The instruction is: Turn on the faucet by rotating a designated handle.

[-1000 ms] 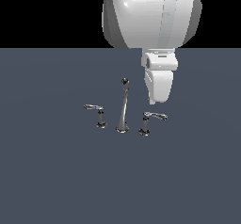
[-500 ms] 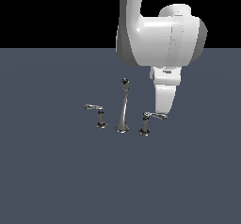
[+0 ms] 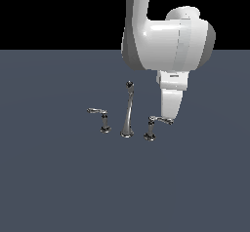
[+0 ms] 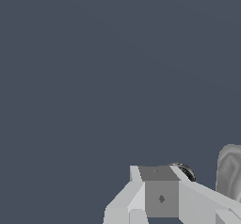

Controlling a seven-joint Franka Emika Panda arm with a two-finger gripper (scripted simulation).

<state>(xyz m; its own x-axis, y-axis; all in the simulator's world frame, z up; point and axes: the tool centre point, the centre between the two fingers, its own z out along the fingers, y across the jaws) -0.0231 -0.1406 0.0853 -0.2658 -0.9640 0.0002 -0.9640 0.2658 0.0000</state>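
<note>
Gripper (image 3: 168,118) low beside the outer tip of the handle (image 3: 155,125), the lever reaching toward the exterior view's right and seeming to meet the white fingers; jaws apart or together impossible to tell, the wrist view giving only pale finger housings and a dark ring behind them. Handle standing on the grey counter (image 3: 58,177) just to the exterior view's right of the faucet (image 3: 128,114) spout, with the twin handle (image 3: 101,119) on the far side. Likely risk: sliding off the thin, slick lever tip, or pushing down instead of sideways and jamming rather than turning.
</note>
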